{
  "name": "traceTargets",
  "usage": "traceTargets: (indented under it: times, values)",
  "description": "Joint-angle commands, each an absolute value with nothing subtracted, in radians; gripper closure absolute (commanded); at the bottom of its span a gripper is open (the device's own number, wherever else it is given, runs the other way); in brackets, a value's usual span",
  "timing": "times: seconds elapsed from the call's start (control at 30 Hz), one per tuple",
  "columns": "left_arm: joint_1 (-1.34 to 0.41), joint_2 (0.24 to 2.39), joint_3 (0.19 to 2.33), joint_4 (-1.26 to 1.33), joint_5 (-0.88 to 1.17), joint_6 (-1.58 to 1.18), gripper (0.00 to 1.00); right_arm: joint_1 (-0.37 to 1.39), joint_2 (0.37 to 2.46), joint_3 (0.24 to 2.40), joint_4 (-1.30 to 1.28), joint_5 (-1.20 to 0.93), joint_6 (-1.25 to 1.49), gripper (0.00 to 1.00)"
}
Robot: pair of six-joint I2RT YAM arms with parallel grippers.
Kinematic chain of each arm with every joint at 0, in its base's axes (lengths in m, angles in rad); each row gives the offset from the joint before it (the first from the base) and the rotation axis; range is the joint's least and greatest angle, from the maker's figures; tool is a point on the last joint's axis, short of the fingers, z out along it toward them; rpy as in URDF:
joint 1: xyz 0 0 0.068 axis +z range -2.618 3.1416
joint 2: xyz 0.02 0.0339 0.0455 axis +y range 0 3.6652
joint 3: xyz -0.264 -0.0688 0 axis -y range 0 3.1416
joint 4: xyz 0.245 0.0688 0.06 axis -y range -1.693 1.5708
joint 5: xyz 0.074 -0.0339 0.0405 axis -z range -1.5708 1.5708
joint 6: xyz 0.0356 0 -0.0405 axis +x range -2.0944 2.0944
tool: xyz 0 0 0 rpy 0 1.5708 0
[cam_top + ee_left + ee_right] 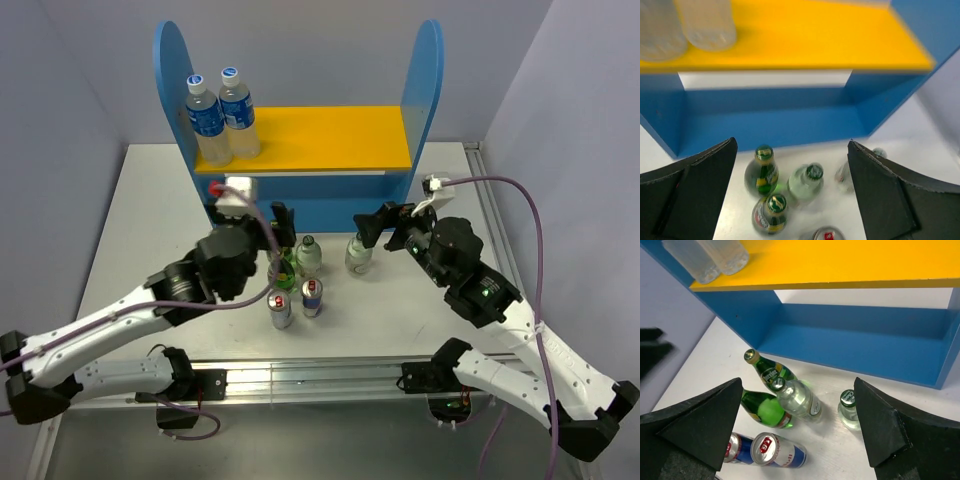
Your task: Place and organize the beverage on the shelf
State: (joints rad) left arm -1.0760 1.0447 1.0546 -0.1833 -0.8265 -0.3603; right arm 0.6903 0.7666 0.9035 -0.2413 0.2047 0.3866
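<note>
Lab: grey-walled robot test table (140,215)

left arm (130,315) is stretching forward and in from the near-left corner | left tool (283,213) is hanging wide open, fingers pointing ahead | right arm (500,300) is angling in toward the middle | right tool (368,224) is gaping open too, aiming left

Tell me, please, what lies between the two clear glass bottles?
Only bare table separates the two clear glass bottles, as the right wrist view shows.
</note>
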Motion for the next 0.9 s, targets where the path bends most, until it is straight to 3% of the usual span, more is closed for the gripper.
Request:
traceTargets:
  times: [0.0,0.07,0.13,0.2,0.33,0.5,0.53,0.63,0.73,0.87]
  values:
    - [-1.083,0.898,1.017,-0.045,-0.909,-0.324,0.01,0.722,0.736,0.871,-0.21,0.265,0.383,0.01]
    - [-1.081,0.833,0.884,0.105,-0.945,-0.246,0.01,0.753,0.707,0.827,-0.183,0.278,0.402,0.02]
    - [-1.081,0.833,0.891,0.069,-0.963,-0.235,0.01,0.799,0.675,0.778,-0.113,0.305,0.403,0.03]
    - [-1.083,0.844,0.913,-0.041,-1.011,-0.27,0.01,0.912,0.632,0.692,-0.048,0.352,0.379,0.03]
    - [-1.083,0.769,0.789,0.114,-1.141,-0.232,0.01,1.119,0.661,0.684,-0.073,0.46,0.374,0.04]
    - [-1.058,0.748,0.814,-0.135,-1.135,-0.433,0.01,1.295,0.686,0.678,-0.196,0.803,0.5,0.0]
    - [-1.058,0.777,0.815,-0.217,-1.156,-0.464,0.01,1.295,0.693,0.673,-0.253,0.907,0.53,0.0]
    - [-1.052,0.83,0.816,-0.336,-1.197,-0.615,0.01,1.212,0.762,0.673,-0.323,0.916,0.569,0.0]
    - [-1.016,0.824,0.784,-0.304,-1.079,-0.609,0.01,1.067,0.84,0.701,-0.306,0.772,0.586,0.0]
    - [-0.901,0.793,0.726,-0.215,-0.902,-0.549,0.01,1.0,0.906,0.707,-0.25,0.788,0.557,0.0]
